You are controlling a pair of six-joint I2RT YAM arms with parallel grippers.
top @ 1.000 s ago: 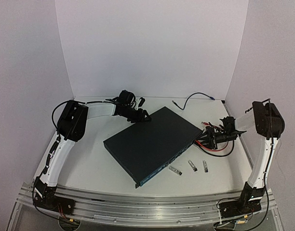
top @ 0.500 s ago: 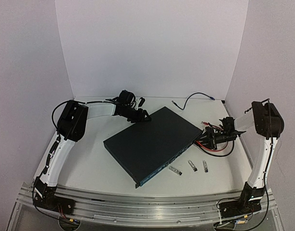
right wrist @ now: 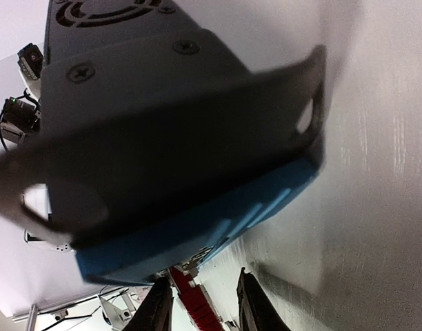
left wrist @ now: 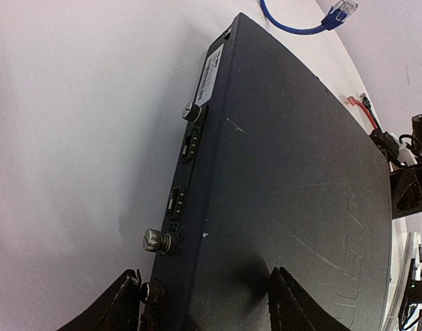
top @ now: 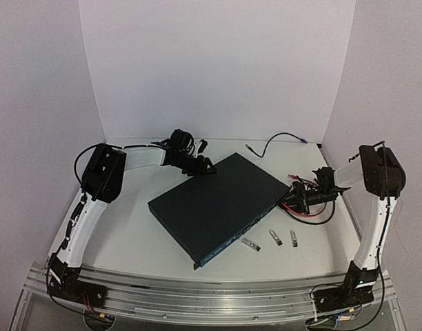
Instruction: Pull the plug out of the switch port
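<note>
switch clamped at far corner, red plug bracketed at right

the switch (top: pixel 218 203) is seen lying flat at the middle of the table (top: pixel 128 227), set on a diagonal, with its blue face (right wrist: pixel 197 234) turned toward the near right.

left gripper (top: pixel 205 167): laid against the far corner of the switch. in the left wrist view its jaws are seen astride that end, one on the dark top plate, the other outside the thin side that carries the thumb screws (left wrist: pixel 156 240). the jaws are closed onto the switch.

right gripper (right wrist: pixel 202 283): brought in low at the right end of the blue face. its jaws are held apart, with the red plug (right wrist: pixel 189 295) between them. the plug is close against one jaw, and a gap is seen at the other. the plug is found at a port where the blue face ends. how deep it is seated cannot be told.

a red cable (top: pixel 314 219) is looped on the table beside the right gripper. a blue cable (left wrist: pixel 294 27) is laid near the back wall, beyond the switch. three small metal pieces (top: pixel 274 236) are lined up on the table just in front of the blue face.
</note>
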